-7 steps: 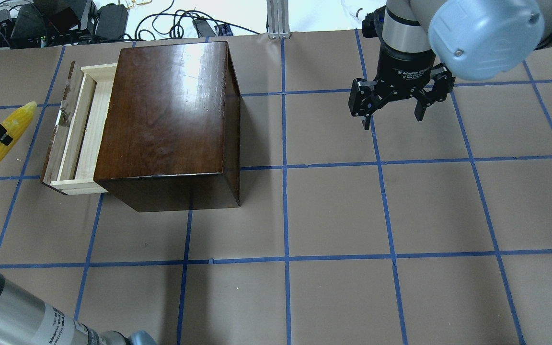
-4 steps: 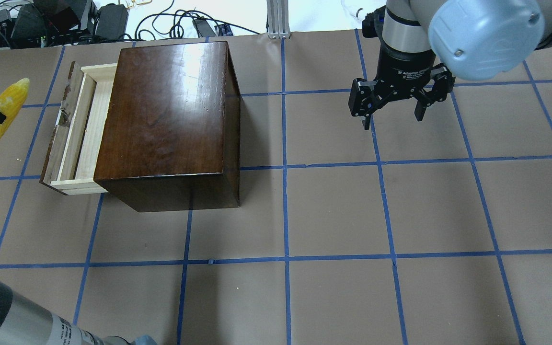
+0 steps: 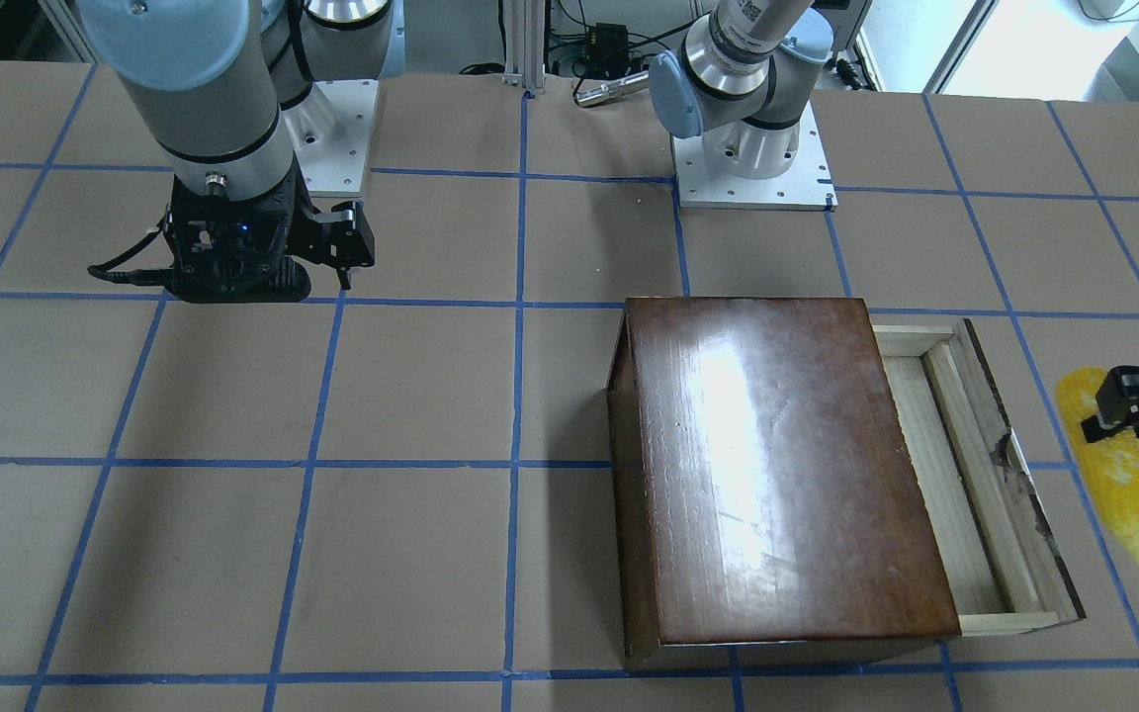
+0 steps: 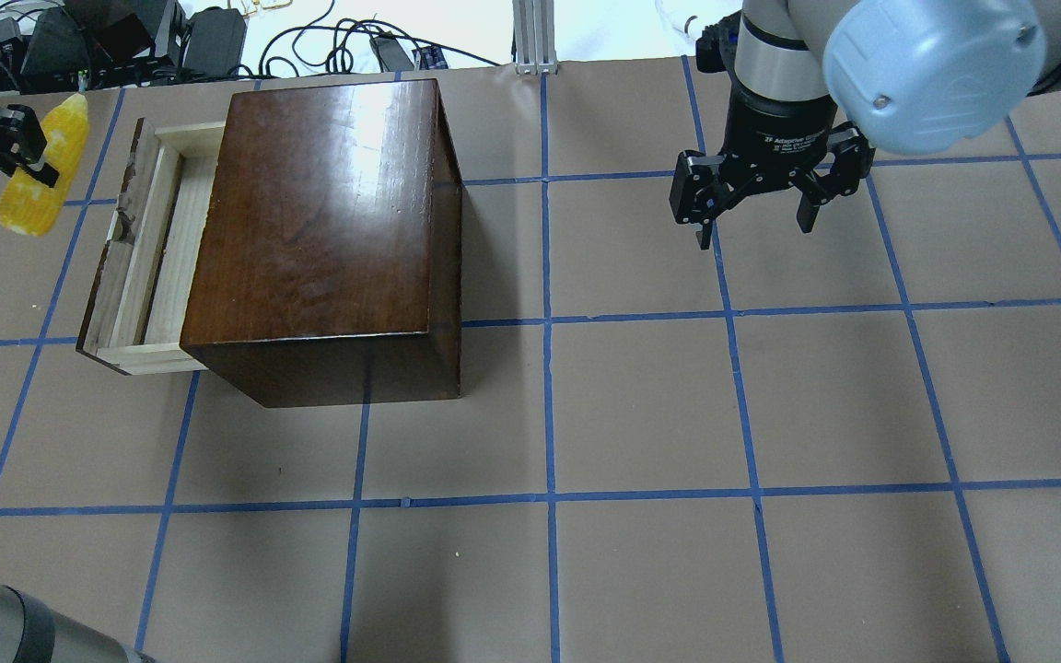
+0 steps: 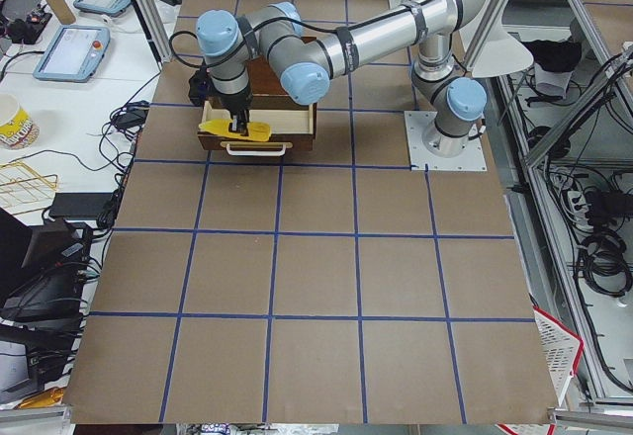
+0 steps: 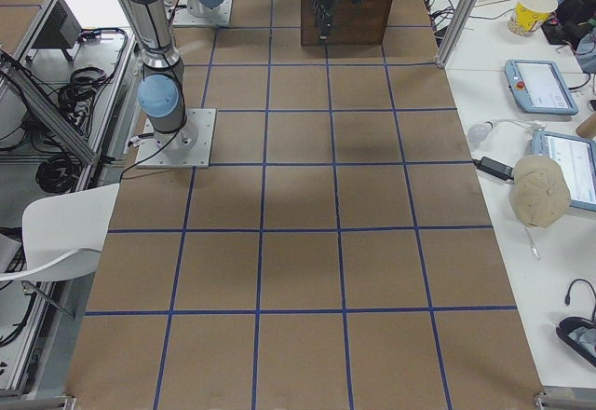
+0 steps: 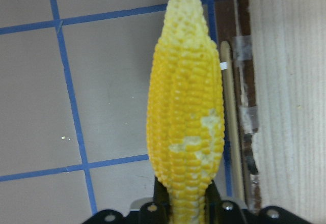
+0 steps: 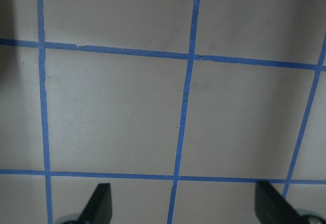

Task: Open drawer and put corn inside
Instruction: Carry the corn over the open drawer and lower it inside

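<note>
The drawer [image 4: 155, 249] of pale wood is pulled partly out of the glossy dark-brown box [image 4: 319, 230] toward the table's left; it also shows in the front view [image 3: 975, 475]. My left gripper [image 4: 19, 152] is shut on the yellow corn [image 4: 44, 166] and holds it in the air just left of the drawer's dark front panel. The corn fills the left wrist view [image 7: 186, 127], with the drawer's front edge [image 7: 239, 107] to its right. It also shows in the front view [image 3: 1118, 485]. My right gripper [image 4: 756, 216] is open and empty above bare table, far right of the box.
Brown paper with blue tape grid lines [image 4: 549, 318] covers the table. Cables and power bricks [image 4: 125, 37] lie beyond the far edge, behind the box. The robot bases [image 3: 752, 168] stand at the table's near side.
My left gripper has carried the corn away from the near side and rightward, closer to the drawer's front panel. The right arm and the drawer have not moved.
</note>
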{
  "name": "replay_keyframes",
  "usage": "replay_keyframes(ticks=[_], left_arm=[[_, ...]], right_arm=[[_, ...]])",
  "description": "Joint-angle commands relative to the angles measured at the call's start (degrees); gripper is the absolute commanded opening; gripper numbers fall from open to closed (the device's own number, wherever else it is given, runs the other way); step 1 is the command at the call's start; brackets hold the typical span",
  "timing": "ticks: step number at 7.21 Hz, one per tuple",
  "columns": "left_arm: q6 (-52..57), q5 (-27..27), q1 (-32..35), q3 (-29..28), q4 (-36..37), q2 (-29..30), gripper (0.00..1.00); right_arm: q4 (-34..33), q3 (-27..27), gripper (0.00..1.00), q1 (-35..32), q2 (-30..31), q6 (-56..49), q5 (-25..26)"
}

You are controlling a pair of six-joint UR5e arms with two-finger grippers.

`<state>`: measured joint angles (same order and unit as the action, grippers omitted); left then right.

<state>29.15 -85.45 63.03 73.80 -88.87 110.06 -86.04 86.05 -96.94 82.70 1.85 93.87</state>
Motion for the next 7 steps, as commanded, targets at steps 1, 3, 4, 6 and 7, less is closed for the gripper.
replay_keyframes(ticks=[1,3,4,6,7], left_arm=[[-8.6,2.7,3.7,1.1,-0.8,0.3,0.0],[-10.4,2.7,5.7,4.3,-0.2,0.4,0.0],[-9.5,2.6,5.7,5.3,0.0,0.7,0.0],[-9.2,2.6,5.4,5.9,0.7,1.9,0.0],[-9.2,2.5,5.4,6.8,1.5,2.6,0.0]], right_arm=[[0.0,0.0,1.0,0.0,0.0,0.0,0.0],[0.0,0.0,1.0,0.0,0.0,0.0,0.0],[0.0,0.0,1.0,0.0,0.0,0.0,0.0],[0.0,0.0,1.0,0.0,0.0,0.0,0.0],[0.0,0.0,1.0,0.0,0.0,0.0,0.0]])
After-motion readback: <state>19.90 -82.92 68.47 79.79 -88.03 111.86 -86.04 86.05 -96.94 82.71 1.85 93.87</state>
